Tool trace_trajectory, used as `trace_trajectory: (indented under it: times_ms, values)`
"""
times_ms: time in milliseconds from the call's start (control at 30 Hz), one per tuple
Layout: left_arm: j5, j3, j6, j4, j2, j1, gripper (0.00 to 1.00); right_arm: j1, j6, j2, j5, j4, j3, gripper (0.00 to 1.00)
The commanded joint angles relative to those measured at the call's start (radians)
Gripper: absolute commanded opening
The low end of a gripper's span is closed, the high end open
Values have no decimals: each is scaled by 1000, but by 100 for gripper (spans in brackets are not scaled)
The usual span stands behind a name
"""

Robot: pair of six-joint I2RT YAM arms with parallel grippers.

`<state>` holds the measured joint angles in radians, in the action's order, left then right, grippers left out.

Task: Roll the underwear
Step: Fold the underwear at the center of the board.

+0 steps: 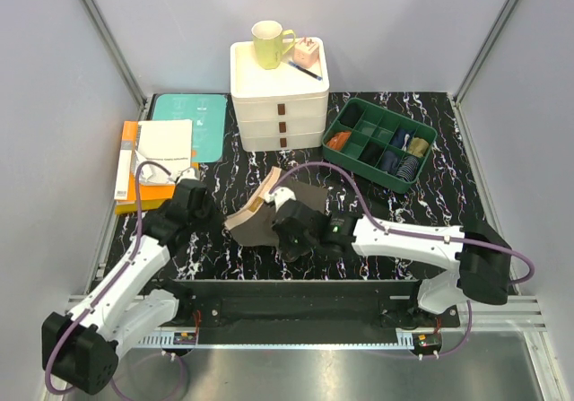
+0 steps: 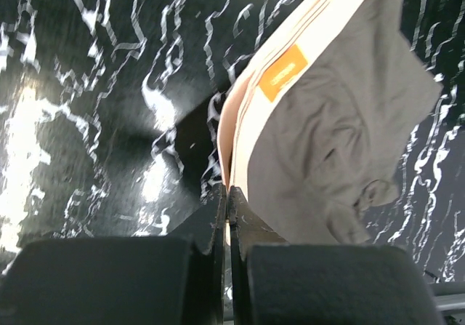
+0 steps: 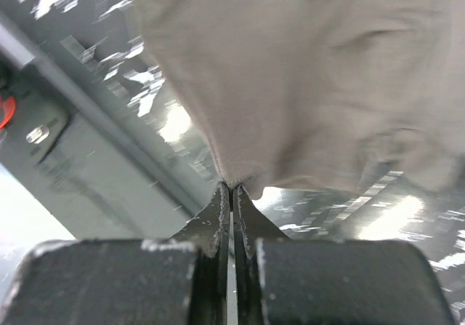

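Black table [image 1: 448,195]: underwear [image 1: 256,217] held up over it by both grippers.

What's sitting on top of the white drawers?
On the white drawers stand a yellow-green mug and a small pink box, with a dark pen lying beside them. The drawers are shut, so what's inside them is hidden.

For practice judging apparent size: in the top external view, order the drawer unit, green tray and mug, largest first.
1. white drawer unit
2. green tray
3. mug
The drawer unit stands taller, nearer the camera, which may exaggerate its lead.
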<state>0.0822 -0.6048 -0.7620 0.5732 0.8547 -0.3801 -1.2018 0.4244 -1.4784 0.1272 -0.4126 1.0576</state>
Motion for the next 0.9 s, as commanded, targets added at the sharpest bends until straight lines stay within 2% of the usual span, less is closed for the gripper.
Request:
trace_trajectory:
  times_ms: [0,267,867]
  values:
    - [-28,-87,43,-61,72,-2,0,79,-16,46,91,-37,15,0]
    - [-68,-182,50,-134,202,-3,0,220,-79,69,111,-35,33,0]
    - [-136,-450,52,-280,621,0,0,396,-171,-25,132,-31,102,0]
